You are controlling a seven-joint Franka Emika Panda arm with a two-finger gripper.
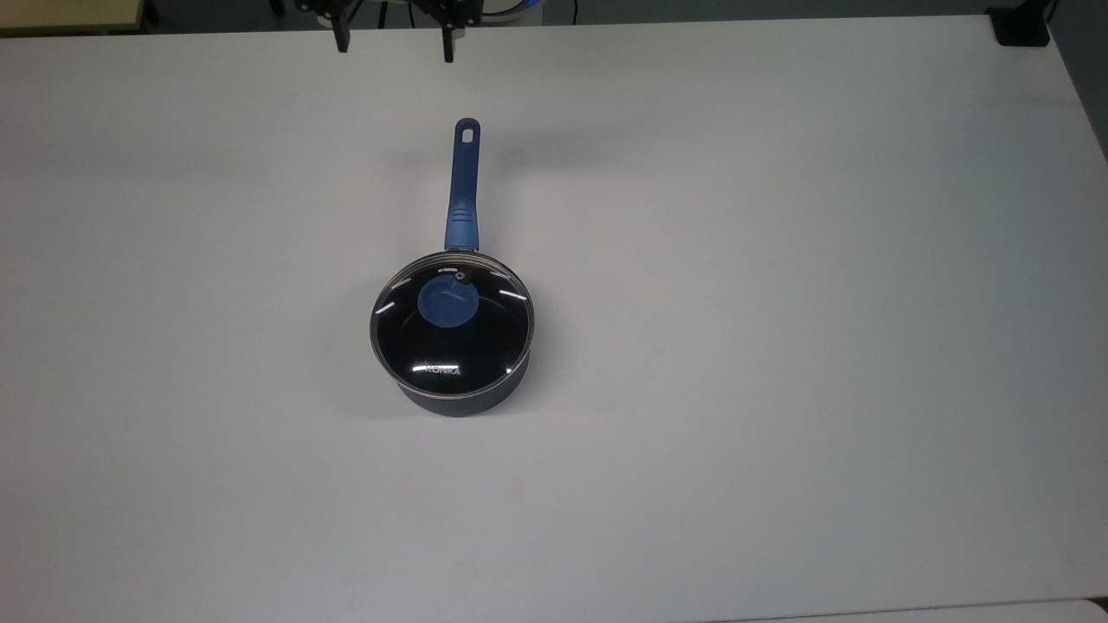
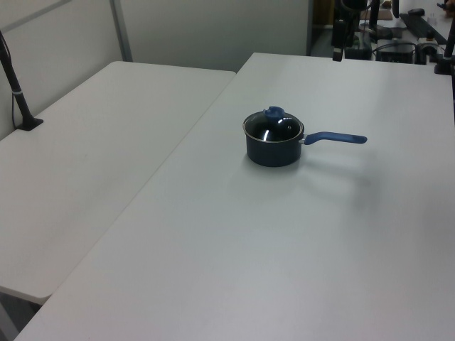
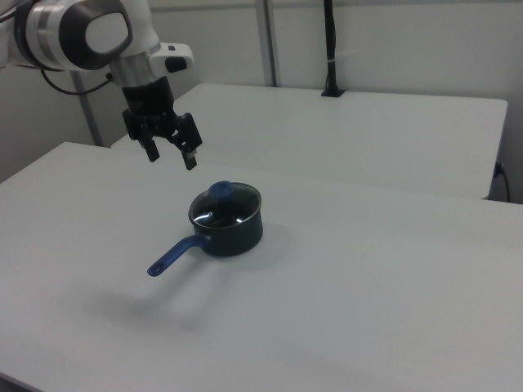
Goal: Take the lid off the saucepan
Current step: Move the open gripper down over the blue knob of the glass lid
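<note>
One gripper (image 3: 171,154), fingers spread, empty, hanging above the table (image 3: 392,286) at the right view's left. One pan (image 3: 237,235), handle toward the right view's lower left. One lid (image 3: 225,202), seated on the pan.

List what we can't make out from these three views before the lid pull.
- Saucepan contents: dark interior behind the lid, with glare, in the top view.
- Hand: cut off by the top view's upper edge, fingertips alone in frame.
- Lid knob shape: too small in the left view.
- Black post on the neighbouring table: top cut by the left view's left edge.
</note>
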